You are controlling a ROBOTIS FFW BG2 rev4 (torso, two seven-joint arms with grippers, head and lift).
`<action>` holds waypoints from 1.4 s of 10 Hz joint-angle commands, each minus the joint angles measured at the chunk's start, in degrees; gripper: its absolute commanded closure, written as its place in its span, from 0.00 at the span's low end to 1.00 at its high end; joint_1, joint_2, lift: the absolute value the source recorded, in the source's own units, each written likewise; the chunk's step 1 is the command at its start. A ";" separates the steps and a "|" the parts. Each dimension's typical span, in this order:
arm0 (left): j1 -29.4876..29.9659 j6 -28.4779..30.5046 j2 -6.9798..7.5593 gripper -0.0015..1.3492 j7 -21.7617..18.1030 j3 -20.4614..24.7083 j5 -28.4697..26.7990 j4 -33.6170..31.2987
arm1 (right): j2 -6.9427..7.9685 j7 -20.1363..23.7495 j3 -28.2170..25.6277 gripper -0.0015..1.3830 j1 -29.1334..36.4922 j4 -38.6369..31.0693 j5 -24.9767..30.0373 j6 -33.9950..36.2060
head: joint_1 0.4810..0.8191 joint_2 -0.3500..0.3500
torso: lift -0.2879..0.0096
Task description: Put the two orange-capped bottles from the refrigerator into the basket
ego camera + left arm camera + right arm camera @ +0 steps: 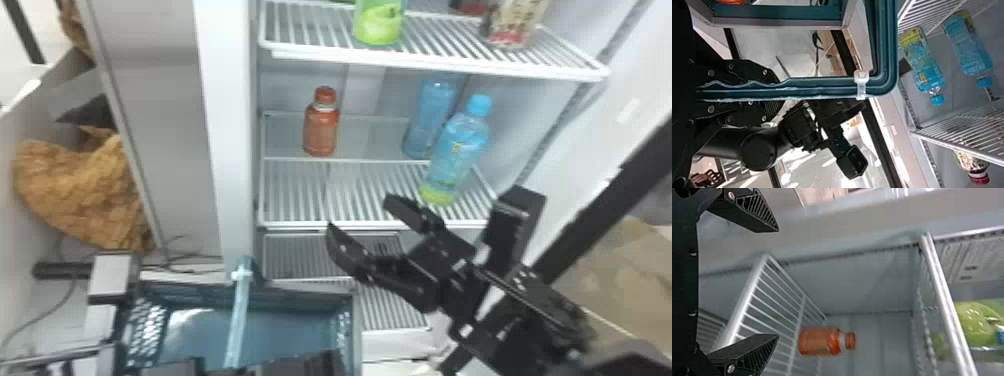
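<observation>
Centrally, toward 12 o'clock in the head view, one orange-capped bottle (321, 125) stands upright on the middle wire shelf (350, 224) of the refrigerator, its contents reddish orange. Two blue-capped bottles, one nearer (455, 152) and one farther back (432, 120), stand on the same shelf at about 3 o'clock from it. On the upper wire shelf (425, 66), a bottle with a green lower part (378, 25) appears at 1 o'clock from the orange-capped bottle, and a printed container (515, 25) at 2 o'clock.

The right gripper (357, 214) lies at 5 o'clock from the orange-capped bottle, near the shelf's front edge. Its jaws are spread wide, with nothing between them; the right wrist view shows the bottle beyond, untouched.

The teal basket (310, 295) sits at 7 o'clock from the bottle. The left gripper (300, 365), at the head view's bottom edge, has its jaws closed on the basket's handle (239, 310), which bears a pale cable tie (242, 274).
</observation>
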 commanded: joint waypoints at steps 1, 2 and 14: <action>0.00 0.00 0.00 0.84 -0.02 -0.12 0.01 0.00 | 0.06 -3.16 1.28 0.08 -3.17 4.80 2.64 -7.24 | 0.63 0.19 | 0.00; -0.14 0.00 0.09 0.84 -0.02 -0.12 0.01 0.00 | 0.14 -5.36 2.08 0.08 -5.84 9.44 3.10 -12.58 | 0.63 0.18 | 0.00; -0.28 0.00 -0.09 0.84 -0.02 -0.69 0.12 0.00 | 2.34 -19.42 10.88 0.08 -29.05 45.86 3.44 -33.68 | 0.63 0.24 | 0.00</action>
